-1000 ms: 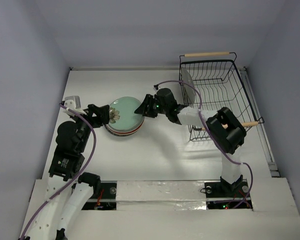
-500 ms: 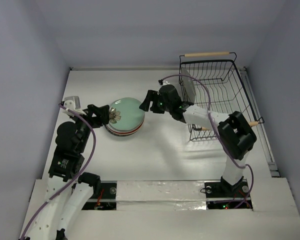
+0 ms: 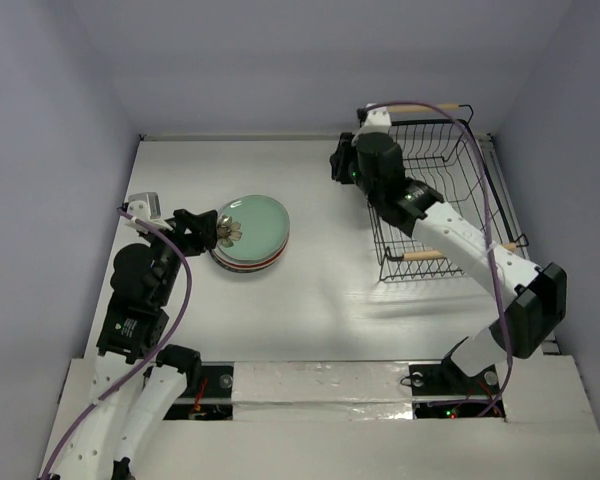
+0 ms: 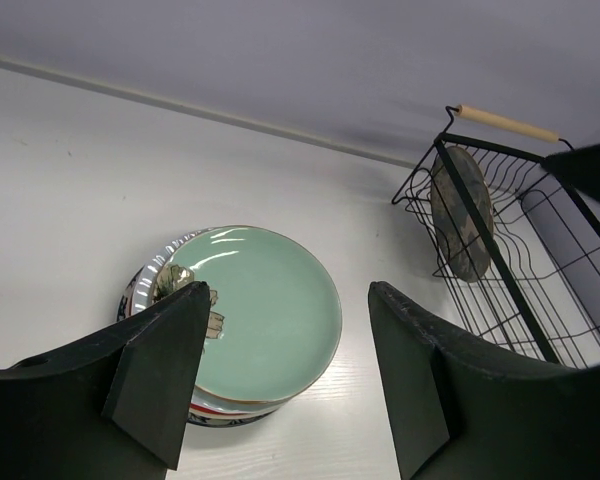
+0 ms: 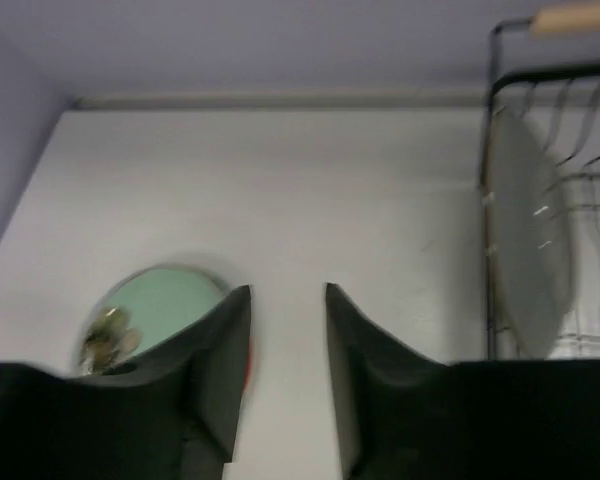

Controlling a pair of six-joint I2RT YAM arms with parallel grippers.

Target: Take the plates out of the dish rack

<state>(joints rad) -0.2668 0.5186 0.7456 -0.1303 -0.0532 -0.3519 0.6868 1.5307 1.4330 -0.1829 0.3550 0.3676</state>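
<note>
I am looking at the stack of plates (image 3: 252,238) lying in the left half of the surface (image 3: 330,300), about midway between its near and far edges. A pale mint green plate (image 4: 265,315) is sitting on top, with a brownish mark by its left rim. Red and patterned rims are peeking out from under it.

The left jaws (image 4: 290,292) are standing wide apart and are holding nothing. They are hanging at the left rim of the stack, but I cannot tell whether they are touching it.

The dish rack (image 3: 450,190) is sitting at the far right corner of the surface, one wooden handle (image 3: 413,108) on its far side and another on its near side. One dark grey plate (image 4: 462,212) is standing upright on edge at the rack's left end.

The right jaws (image 5: 287,290) are showing only a narrow gap and are gripping nothing. They are hovering over the surface just outside the rack's far left corner. In the blurred right wrist view the rack's black wire wall is standing between them and the grey plate. From overhead, the right arm (image 3: 450,235) is crossing over the rack's left side and hiding most of that plate from me.

A foil-taped strip (image 3: 330,382) is running along the near edge between the two arm bases.
</note>
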